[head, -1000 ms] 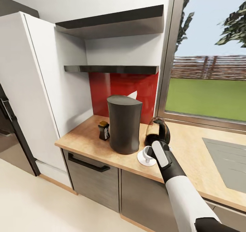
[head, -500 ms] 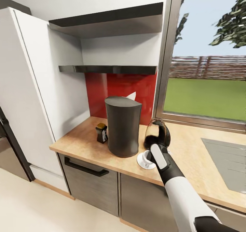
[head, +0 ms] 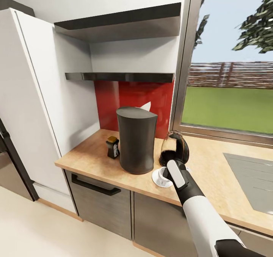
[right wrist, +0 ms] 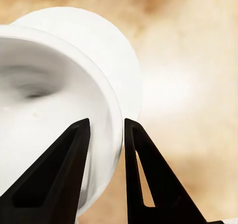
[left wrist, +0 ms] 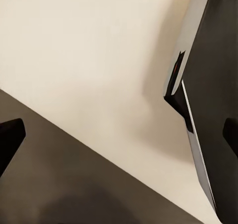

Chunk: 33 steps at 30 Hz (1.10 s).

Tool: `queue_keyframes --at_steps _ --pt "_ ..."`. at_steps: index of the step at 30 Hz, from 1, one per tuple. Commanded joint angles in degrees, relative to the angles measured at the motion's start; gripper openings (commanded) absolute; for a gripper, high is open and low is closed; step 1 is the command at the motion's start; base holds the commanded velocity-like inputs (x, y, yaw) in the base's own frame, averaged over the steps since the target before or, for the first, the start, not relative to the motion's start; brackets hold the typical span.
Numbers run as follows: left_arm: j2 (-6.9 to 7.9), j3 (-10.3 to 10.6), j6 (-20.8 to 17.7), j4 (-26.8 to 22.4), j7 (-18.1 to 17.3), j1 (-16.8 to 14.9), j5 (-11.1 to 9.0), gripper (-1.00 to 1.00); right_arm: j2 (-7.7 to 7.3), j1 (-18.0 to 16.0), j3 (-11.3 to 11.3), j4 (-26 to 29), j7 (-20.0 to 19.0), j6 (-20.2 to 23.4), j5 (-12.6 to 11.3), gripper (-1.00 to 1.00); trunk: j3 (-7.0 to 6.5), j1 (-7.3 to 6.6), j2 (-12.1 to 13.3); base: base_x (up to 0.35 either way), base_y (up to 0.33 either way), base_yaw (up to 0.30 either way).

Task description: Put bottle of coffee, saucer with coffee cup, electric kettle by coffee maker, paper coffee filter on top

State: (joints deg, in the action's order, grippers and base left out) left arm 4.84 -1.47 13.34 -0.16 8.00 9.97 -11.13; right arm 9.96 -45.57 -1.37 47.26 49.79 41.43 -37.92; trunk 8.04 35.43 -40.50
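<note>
The dark grey coffee maker [head: 136,141] stands on the wooden countertop [head: 212,170]. A white paper filter [head: 146,105] peeks up behind its top. The small dark bottle of coffee [head: 113,147] is at its left and the glass electric kettle [head: 174,147] at its right. In front of the kettle lies the white saucer [head: 156,178] with the white coffee cup [head: 163,173] on it. My right gripper [right wrist: 106,124] is shut on the coffee cup [right wrist: 49,110], one finger inside its rim and one outside. My left gripper [left wrist: 119,135] is open over beige floor.
Two dark shelves [head: 121,76] hang above the counter, over a red backsplash [head: 132,96]. A tall white cabinet [head: 30,97] bounds the counter's left end. A window [head: 231,94] and a grey sink [head: 254,177] lie to the right. Bare wood stretches between the kettle and the sink.
The head camera shifted early on, sliding the whole picture left. My right gripper with the cup came down closer onto the saucer, then stayed still.
</note>
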Motion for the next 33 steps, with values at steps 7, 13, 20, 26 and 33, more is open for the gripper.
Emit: queue_keyframes --at_steps 7,13,20,26,33 --pt "0.0 -0.1 0.2 0.0 0.0 0.0 -0.2 1.0 0.04 0.0 -0.1 0.1 0.3 0.1 -0.4 -1.0 0.08 0.02 -0.1 0.035 0.0 0.0" --pt "0.0 -0.1 0.2 0.0 0.0 0.0 -0.2 1.0 0.04 0.0 -0.1 0.1 0.3 0.1 -0.4 -1.0 0.08 0.02 -0.1 0.005 0.0 0.0" --pt "0.0 -0.1 0.2 0.0 0.0 0.0 -0.2 1.0 0.04 0.0 -0.1 0.0 0.4 0.1 -0.4 1.0 0.08 0.02 -0.1 0.0 0.0 0.0" --pt "0.0 -0.1 0.2 0.0 0.0 0.0 -0.2 1.0 0.04 0.0 -0.1 0.1 0.3 0.1 -0.5 1.0 0.08 0.02 -0.1 0.0 0.0 0.0" --pt "0.0 -0.1 0.2 0.0 0.0 0.0 -0.2 1.0 0.04 0.0 -0.1 0.1 0.4 0.1 -0.5 1.0 0.08 0.02 -0.1 0.0 0.0 0.0"
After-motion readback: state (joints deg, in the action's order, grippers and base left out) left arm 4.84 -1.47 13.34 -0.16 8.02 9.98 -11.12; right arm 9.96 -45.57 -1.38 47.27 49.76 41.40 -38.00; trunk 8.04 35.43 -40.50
